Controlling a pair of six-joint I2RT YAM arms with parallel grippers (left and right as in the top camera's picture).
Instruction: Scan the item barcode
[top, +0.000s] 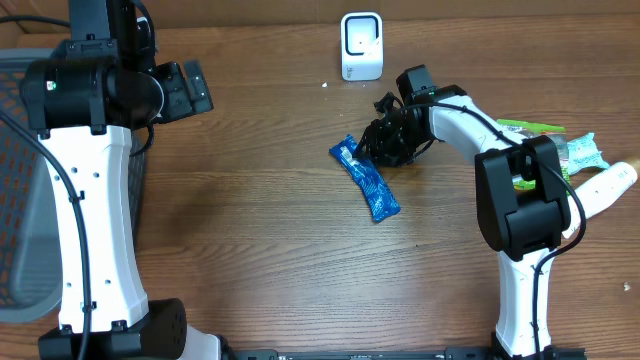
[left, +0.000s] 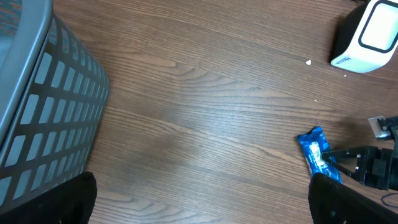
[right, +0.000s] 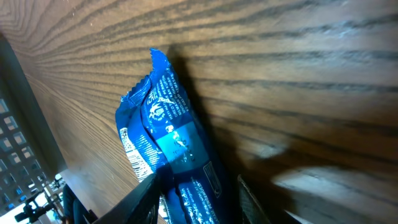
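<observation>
Right hand (top: 370, 152) narrowly straddles the blue crinkled plastic wrapper (top: 370, 185), frame centre, grip indeterminate; wrapper unlifted from wooden surface (top: 280, 250); white box-shaped scanner (top: 361, 45) pass outstanding.

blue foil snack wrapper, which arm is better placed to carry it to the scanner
Right. The right gripper straddles the blue foil snack wrapper, close to the white box-shaped scanner. The left gripper hangs open far off, by the grey mesh basket.
</observation>
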